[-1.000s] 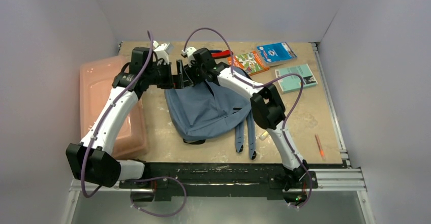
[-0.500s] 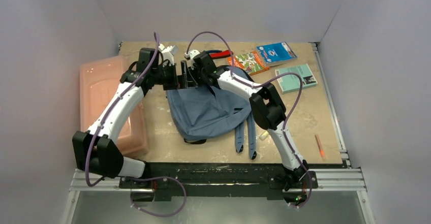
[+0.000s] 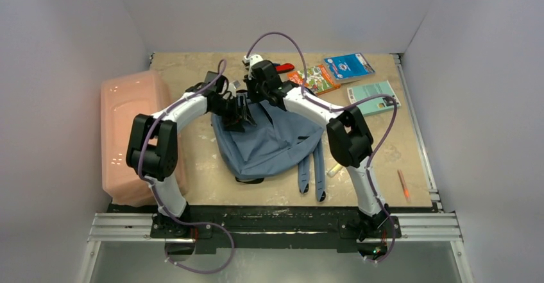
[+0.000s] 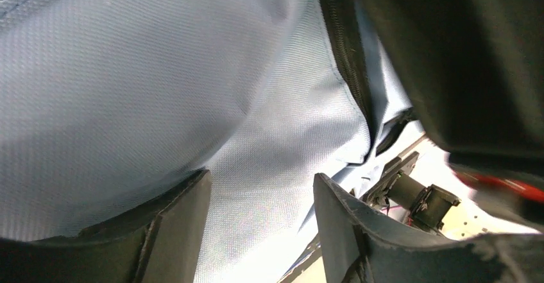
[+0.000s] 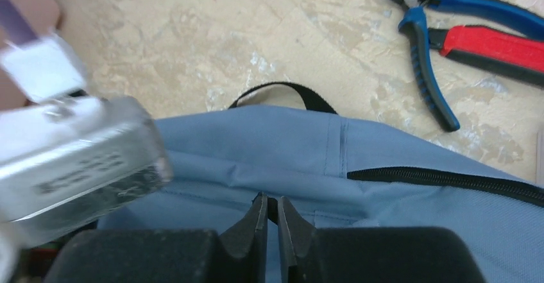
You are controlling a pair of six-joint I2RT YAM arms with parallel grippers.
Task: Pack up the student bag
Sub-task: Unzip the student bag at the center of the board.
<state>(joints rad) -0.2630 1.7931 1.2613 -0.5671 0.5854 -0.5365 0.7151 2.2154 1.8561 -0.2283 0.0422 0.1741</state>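
Observation:
The student bag (image 3: 269, 138) lies in the middle of the table, grey-blue, straps (image 3: 311, 174) trailing toward the near edge. My left gripper (image 3: 242, 113) is open at the bag's upper left; in the left wrist view its jaws (image 4: 260, 225) stand apart with bag fabric (image 4: 160, 71) between and behind them, and a dark zip (image 4: 346, 45) runs at the upper right. My right gripper (image 3: 260, 95) is at the bag's top edge. In the right wrist view it (image 5: 272, 211) is shut on a small dark tab of the bag (image 5: 398, 231), near the black carry loop (image 5: 282, 90).
A translucent pink plastic box (image 3: 128, 129) stands at the left. Blue-handled pliers (image 5: 426, 65) and a red-handled tool (image 5: 494, 45) lie behind the bag. Two booklets (image 3: 314, 77) (image 3: 348, 67), a teal notebook (image 3: 373, 98), an orange pen (image 3: 403, 183) and a small yellow marker (image 3: 332, 171) lie at the right.
My left arm has swung in from over the pink box, and its gripper has come down onto the bag's upper left. My right gripper has shifted slightly right along the bag's top.

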